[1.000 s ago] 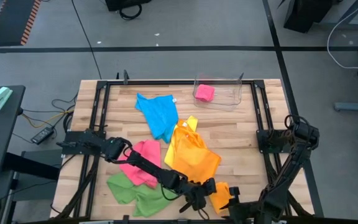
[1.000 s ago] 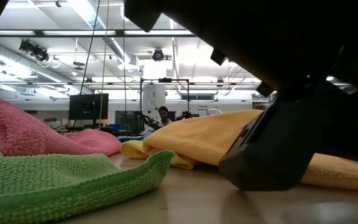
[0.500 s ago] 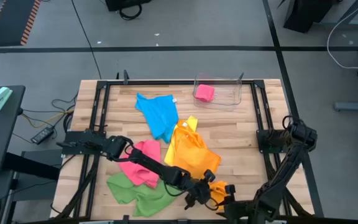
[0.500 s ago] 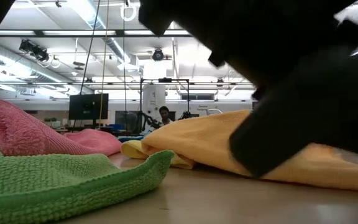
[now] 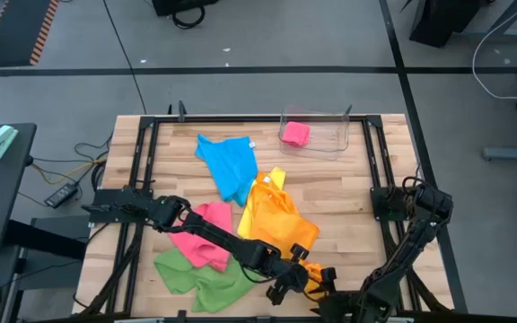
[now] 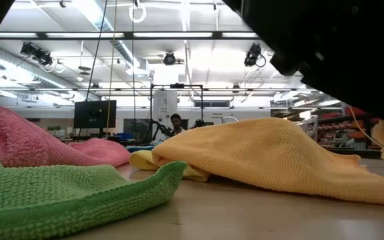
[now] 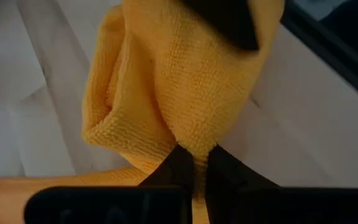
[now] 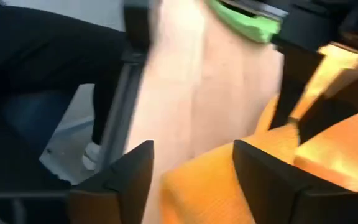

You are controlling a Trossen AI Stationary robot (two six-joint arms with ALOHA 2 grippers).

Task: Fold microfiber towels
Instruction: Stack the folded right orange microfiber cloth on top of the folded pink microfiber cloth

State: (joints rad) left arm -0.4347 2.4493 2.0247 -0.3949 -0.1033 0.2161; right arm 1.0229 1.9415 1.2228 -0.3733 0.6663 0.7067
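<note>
A bunch of orange towel [image 5: 312, 276] sits close to the table's near edge, with my left gripper [image 7: 194, 163] shut on it. It lies next to a wider yellow-orange towel [image 5: 275, 222]; whether the two are one cloth I cannot tell. My right gripper [image 8: 194, 180] is open just right of it, a finger on either side of orange cloth [image 8: 210, 177]. Whether those fingers touch the cloth I cannot tell. Pink [image 5: 206, 235], green [image 5: 196, 274] and blue [image 5: 230, 161] towels lie flat or crumpled on the wood. My left gripper pinches a fold of the orange towel [image 7: 196, 148] between its two fingers, slanting down from the table's left. The cloth stands bunched in several layers beyond the fingers [image 7: 173, 171], raised off the wood there. Its lower part [image 7: 55, 186] trails on the table.
A clear bin [image 5: 315, 133] at the far right holds a folded pink cloth [image 5: 295, 134]. A yellow corner [image 5: 276, 177] shows by the blue towel. Bare wood lies along the right side [image 5: 348, 206]. The room behind shows a person far off [image 6: 176, 123].
My left gripper has risen from the table at the near edge and rolled. In the low view the dark hand that stood on the wood has lifted out of sight. The orange bunch has drawn up with it and has shifted a little to the left.
</note>
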